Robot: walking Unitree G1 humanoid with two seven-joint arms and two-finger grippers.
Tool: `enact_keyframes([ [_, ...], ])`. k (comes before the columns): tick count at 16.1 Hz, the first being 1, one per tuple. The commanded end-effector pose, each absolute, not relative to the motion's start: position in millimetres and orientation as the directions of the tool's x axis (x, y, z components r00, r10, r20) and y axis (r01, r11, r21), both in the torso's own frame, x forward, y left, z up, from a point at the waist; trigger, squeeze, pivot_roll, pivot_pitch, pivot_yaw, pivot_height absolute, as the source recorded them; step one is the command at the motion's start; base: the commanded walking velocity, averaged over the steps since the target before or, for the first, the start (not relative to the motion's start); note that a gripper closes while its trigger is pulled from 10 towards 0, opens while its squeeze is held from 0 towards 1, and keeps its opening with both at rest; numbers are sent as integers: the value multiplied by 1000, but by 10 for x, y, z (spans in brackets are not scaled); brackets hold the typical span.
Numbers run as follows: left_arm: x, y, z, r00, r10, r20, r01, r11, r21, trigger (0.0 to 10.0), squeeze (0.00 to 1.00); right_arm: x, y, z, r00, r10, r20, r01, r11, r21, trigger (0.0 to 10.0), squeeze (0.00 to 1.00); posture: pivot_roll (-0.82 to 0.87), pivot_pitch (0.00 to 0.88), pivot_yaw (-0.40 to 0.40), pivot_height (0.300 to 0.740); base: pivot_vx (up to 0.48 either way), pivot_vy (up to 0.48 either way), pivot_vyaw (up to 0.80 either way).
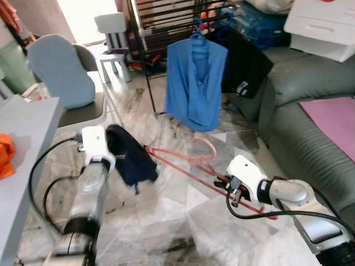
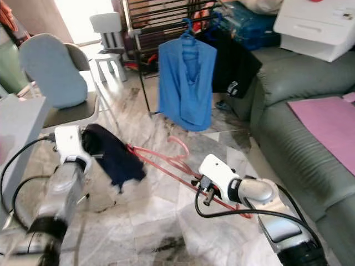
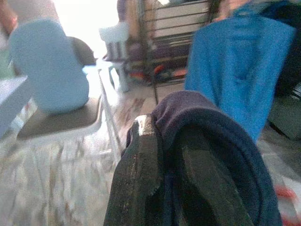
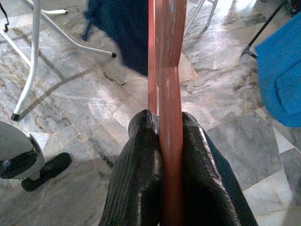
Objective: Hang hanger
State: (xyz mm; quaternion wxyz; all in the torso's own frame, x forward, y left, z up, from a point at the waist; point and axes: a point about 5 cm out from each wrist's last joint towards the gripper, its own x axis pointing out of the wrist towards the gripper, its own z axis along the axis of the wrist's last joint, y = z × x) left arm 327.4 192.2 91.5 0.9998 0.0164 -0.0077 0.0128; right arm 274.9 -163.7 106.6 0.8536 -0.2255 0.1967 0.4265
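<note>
The red hanger is held in the air above the marble-patterned tiled floor, between the two arms, at about 6 o'clock from the drying rack. The right pincer is clenched on one end of the hanger's thin plastic frame, its two ribbed black fingers pressed flat against the bar from either side. The left pincer grasps a dark navy garment, soft and crumpled, that hangs limp beside the hanger's other end. The hanger's long axis runs from near the left pincer at about 10 o'clock down to the right pincer at about 4 o'clock, and its curved hook rises from the middle, pointing toward 12 o'clock. Ahead, a blue shirt on a blue hanger hangs from the dark metal rack, with a black garment just beside it at 3 o'clock. A grey-green sofa with a pink cover flanks the right side. At 9 o'clock stand a chair with a light blue padded back and a grey counter carrying an orange object. A small white stool stands near the rack.
</note>
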Motion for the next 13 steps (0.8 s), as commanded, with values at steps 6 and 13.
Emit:
enact_keyframes([
  [6,3086,1954,1065,966,95,240,-137,977,165,10000,0,2671,-1540,1070,539,663,-520,-834,504,-223,10000,0,-142,6,126,740,0,0,0],
  [13,3284,2018,920,976,208,-69,-183,946,269,10000,0,2701,-1523,1107,560,656,-505,-822,515,-242,10000,0,-118,6,145,740,0,0,0],
])
